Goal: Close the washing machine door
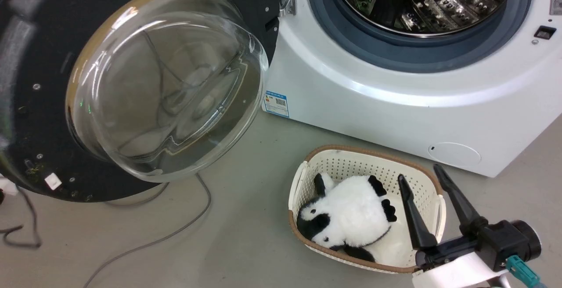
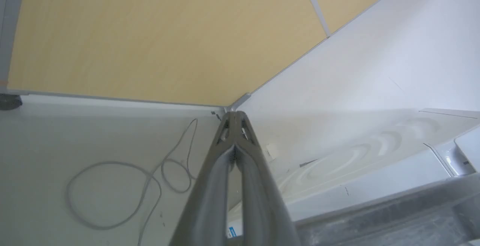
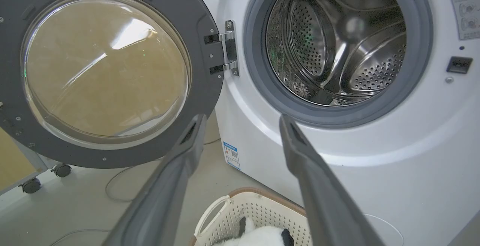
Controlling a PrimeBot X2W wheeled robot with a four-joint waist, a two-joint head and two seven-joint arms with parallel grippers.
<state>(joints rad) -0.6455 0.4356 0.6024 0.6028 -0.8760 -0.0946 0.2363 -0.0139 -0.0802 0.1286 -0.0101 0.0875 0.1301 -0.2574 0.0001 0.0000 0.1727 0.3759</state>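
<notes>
The washing machine door (image 1: 131, 86) stands wide open at the left of the head view, its matte black inner rim and bulging glass bowl facing me. It hangs on hinges (image 3: 227, 47) beside the washing machine (image 1: 395, 103), whose steel drum (image 3: 337, 39) and grey gasket lie exposed. My right gripper (image 1: 420, 174) hovers open over the basket at the lower right, well apart from the door; its wrist view has the open fingers (image 3: 187, 144) framing the washer's lower front. My left gripper (image 2: 234, 115) is shut on nothing, pointing at a floor corner.
A cream laundry basket (image 1: 338, 156) holding a panda plush (image 1: 351, 213) sits on the floor before the washer. Grey cables (image 1: 184, 222) trail under the door. In the left wrist view, a cable loop (image 2: 112, 189) lies below a wood panel (image 2: 150, 32). A castor (image 3: 62, 170) stands behind the door.
</notes>
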